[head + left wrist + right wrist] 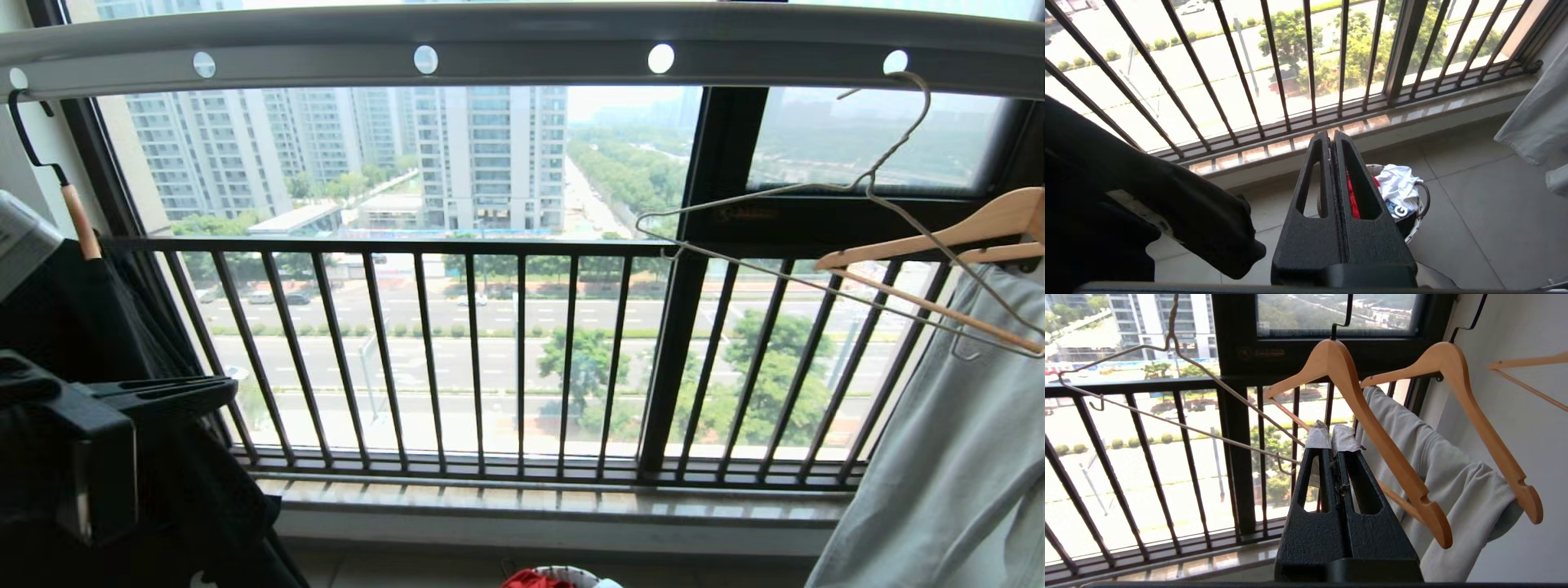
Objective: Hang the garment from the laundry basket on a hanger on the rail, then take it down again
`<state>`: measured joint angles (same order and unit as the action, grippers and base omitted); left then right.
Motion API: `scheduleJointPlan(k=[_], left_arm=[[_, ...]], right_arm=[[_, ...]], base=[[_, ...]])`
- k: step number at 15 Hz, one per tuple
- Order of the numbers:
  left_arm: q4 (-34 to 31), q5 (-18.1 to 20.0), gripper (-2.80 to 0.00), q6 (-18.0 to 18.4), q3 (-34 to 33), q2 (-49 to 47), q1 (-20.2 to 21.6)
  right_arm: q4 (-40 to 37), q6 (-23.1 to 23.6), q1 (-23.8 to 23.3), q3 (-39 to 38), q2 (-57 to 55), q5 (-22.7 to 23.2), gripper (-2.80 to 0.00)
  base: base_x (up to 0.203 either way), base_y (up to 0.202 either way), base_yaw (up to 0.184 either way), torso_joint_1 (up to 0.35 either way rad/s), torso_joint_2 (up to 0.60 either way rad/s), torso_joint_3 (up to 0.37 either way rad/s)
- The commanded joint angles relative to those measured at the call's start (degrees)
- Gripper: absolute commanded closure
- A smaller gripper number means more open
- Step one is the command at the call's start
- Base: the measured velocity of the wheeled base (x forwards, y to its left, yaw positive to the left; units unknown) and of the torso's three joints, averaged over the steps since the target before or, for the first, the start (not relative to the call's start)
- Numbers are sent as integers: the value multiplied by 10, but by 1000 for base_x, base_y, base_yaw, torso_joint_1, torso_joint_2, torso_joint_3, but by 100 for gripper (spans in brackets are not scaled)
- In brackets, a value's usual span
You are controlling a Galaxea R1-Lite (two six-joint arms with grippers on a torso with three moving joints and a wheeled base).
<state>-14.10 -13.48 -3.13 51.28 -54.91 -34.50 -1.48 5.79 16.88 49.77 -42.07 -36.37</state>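
Overhead, the thin white wire hanger [849, 214] hangs bare from the long grey holed rail [522, 45]; the red garment [1352, 195] lies in the small round white-rimmed laundry basket [1419, 218] on the floor. Both claws are fully closed and empty; the left claw [1331, 141] hangs to the left of the basket, the right claw [1331, 439] sits beside the hanger's end.

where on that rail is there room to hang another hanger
Free: the long stretch of rail between the black shirt's hanger hook at its left end and the wire hanger. Crowded: the right end, where wire hanger, wooden hangers and a grey garment bunch together.

Left gripper [1332, 141] closed, empty, raised, left of laundry basket [1423, 204]. Right gripper [1331, 437] closed, empty, higher, right of basket.
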Motion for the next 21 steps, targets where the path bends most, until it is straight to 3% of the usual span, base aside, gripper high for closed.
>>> scheduleJointPlan(k=[1, 3, 4, 7, 8, 10, 11, 12, 13, 16, 18, 19, 21], left_arm=[[5, -42, 0, -1, -26, 129, 59], [10, -62, 0, -3, -48, 179, 184], [12, -69, 0, -2, -65, 230, 224], [33, -81, 0, 44, -148, 349, 297], [49, -82, 0, 66, -186, 380, 315], [74, -75, 0, 91, -261, 426, 339], [81, -51, 0, 96, -292, 455, 344], [85, -15, 0, 96, -320, 480, 346], [87, 16, 0, 94, -348, 504, 347], [107, 59, 0, 78, -441, 547, 348], [161, 83, 0, 54, -503, 549, 348], [159, 116, 0, 48, -514, 549, 348], [135, 122, 0, 45, -513, 549, 348]], right_arm=[[-106, -29, 1, -8, 77, 10, 0], [-126, -40, -28, -12, 93, 7, 0], [-133, -40, -59, -13, 102, 6, 0], [-147, -50, -157, -39, 150, 7, 0], [-149, -51, -165, -56, 174, 9, 0], [-154, -51, -169, -113, 215, 12, 0], [-153, -49, -169, -144, 240, 20, 0], [-151, -49, -169, -173, 264, 53, 0], [-146, -50, -169, -199, 291, 118, 0], [-115, -51, -168, -298, 405, 289, 0], [-73, -40, -168, -383, 421, 334, 0], [-45, -32, -168, -421, 421, 343, 0], [38, -13, -168, -490, 421, 361, 0]], base=[[0, 0, 0, 0, 0, 0], [0, 0, 0, 0, 0, 0], [0, 0, 0, 0, 0, 0], [0, 0, 0, 0, 0, 0], [0, 0, 0, 0, 0, 0], [0, 0, 0, 0, 0, 0], [0, 0, 0, 0, 0, 0], [0, 0, 0, 0, 0, 0], [0, 0, 0, 0, 0, 0], [0, 0, 0, 0, 0, 0], [0, 0, 0, 0, 0, 0], [0, 0, 0, 0, 0, 0], [0, 0, 0, 0, 0, 0]])
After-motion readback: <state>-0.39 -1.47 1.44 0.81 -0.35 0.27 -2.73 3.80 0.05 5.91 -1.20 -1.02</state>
